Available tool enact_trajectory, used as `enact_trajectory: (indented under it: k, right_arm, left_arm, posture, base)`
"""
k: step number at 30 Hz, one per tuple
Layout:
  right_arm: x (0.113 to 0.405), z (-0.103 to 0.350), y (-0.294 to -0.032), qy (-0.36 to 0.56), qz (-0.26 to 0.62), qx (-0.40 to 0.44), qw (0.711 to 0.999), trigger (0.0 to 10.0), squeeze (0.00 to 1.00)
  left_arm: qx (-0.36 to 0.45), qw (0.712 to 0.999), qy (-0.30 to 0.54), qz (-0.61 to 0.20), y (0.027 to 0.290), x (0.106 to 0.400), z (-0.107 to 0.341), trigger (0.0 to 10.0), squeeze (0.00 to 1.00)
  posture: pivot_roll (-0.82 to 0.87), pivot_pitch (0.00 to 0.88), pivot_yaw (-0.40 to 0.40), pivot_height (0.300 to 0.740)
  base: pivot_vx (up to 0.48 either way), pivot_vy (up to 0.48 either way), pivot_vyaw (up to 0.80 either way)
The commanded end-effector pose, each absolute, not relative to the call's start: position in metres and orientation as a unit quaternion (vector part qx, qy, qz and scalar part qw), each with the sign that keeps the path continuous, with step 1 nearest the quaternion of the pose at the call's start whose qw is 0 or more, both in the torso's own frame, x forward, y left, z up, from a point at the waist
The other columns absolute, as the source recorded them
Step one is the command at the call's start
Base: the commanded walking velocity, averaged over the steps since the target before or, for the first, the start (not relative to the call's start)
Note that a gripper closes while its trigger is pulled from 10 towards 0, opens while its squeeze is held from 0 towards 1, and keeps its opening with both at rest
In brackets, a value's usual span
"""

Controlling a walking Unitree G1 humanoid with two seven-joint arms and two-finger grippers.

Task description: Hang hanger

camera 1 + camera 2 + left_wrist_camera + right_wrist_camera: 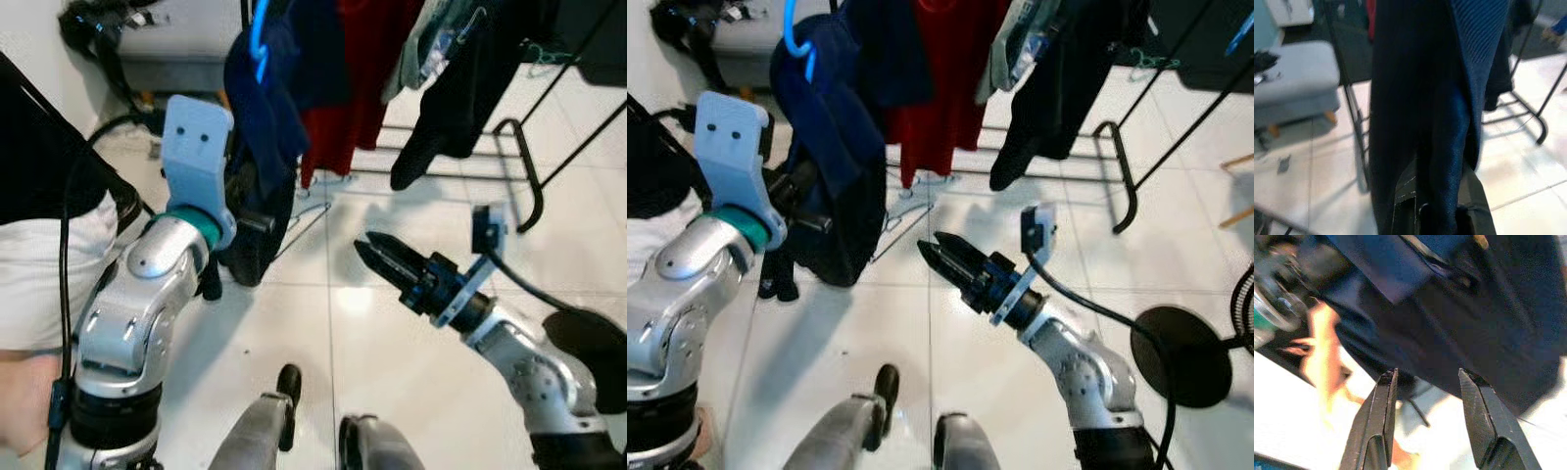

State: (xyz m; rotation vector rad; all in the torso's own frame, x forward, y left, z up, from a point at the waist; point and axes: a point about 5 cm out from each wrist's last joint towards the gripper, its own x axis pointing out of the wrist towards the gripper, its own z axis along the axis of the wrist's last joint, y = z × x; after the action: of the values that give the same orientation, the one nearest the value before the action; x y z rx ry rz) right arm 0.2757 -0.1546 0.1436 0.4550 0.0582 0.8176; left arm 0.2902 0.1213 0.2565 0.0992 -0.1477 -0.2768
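A dark navy garment (265, 127) hangs on a bright blue hanger whose hook (258, 39) shows at the top. My left gripper (1442, 169) is raised at the garment's left side, and its fingers (1405, 196) are shut on a fold of the navy fabric. My right gripper (364, 247) is held out low to the right of the garment, a short way off, pointing at it. Its fingers (1376, 421) stand open with nothing between them, and the navy cloth (1488, 313) lies just ahead of them.
A black clothes rack (524, 166) behind carries a red garment (353, 78) and a black one (460, 88). A thin wire hanger (306, 220) lies on the white tile floor. A person (39, 274) stands close at my left. A black round fan base (588, 343) is at right.
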Motion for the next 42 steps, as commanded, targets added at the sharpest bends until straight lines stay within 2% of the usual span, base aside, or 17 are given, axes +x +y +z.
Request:
enact_trajectory:
  k: [1, 2, 4, 16, 35, 42]
  right_arm:
    - [0.283, 0.133, -0.169, 0.031, 0.322, 0.215, 0.922, 10.0, 0.00]
    - [0.289, 0.134, -0.175, 0.026, 0.286, 0.234, 0.929, 10.0, 0.00]
    - [0.293, 0.136, -0.175, 0.022, 0.273, 0.228, 0.934, 10.0, 0.00]
    - [0.302, 0.155, -0.147, 0.002, 0.317, 0.219, 0.923, 10.0, 0.00]
    - [0.306, 0.156, -0.140, 0.001, 0.320, 0.217, 0.922, 10.0, 0.00]
    - [0.304, 0.164, -0.130, -0.028, 0.309, 0.200, 0.929, 10.0, 0.00]
  left_arm:
    - [0.061, 0.983, -0.103, -0.141, 0.115, 0.291, 0.264, 10.0, 0.00]
    - [0.069, 0.982, -0.113, -0.136, 0.113, 0.293, 0.265, 10.0, 0.00]
    - [0.077, 0.981, -0.121, -0.132, 0.111, 0.294, 0.265, 10.0, 0.00]
    - [0.088, 0.977, -0.143, -0.132, 0.105, 0.296, 0.261, 10.0, 0.00]
    - [0.092, 0.975, -0.155, -0.130, 0.105, 0.298, 0.261, 10.0, 0.00]
    - [0.104, 0.973, -0.153, -0.140, 0.102, 0.298, 0.257, 10.0, 0.00]
  posture:
    - [-0.03, 0.162, 0.044, 0.740]
    - [-0.03, 0.161, 0.045, 0.740]
    - [-0.03, 0.156, 0.048, 0.740]
    - [-0.02, 0.148, 0.044, 0.740]
    - [-0.01, 0.148, 0.048, 0.740]
    - [-0.02, 0.142, 0.051, 0.740]
  base:
    - [0.000, 0.000, 0.00]
    - [0.000, -0.307, 0.00]
    - [0.000, -0.394, 0.00]
    - [0.000, -0.476, 0.00]
    - [0.000, 0.000, 0.00]
    - [0.000, 0.000, 0.00]
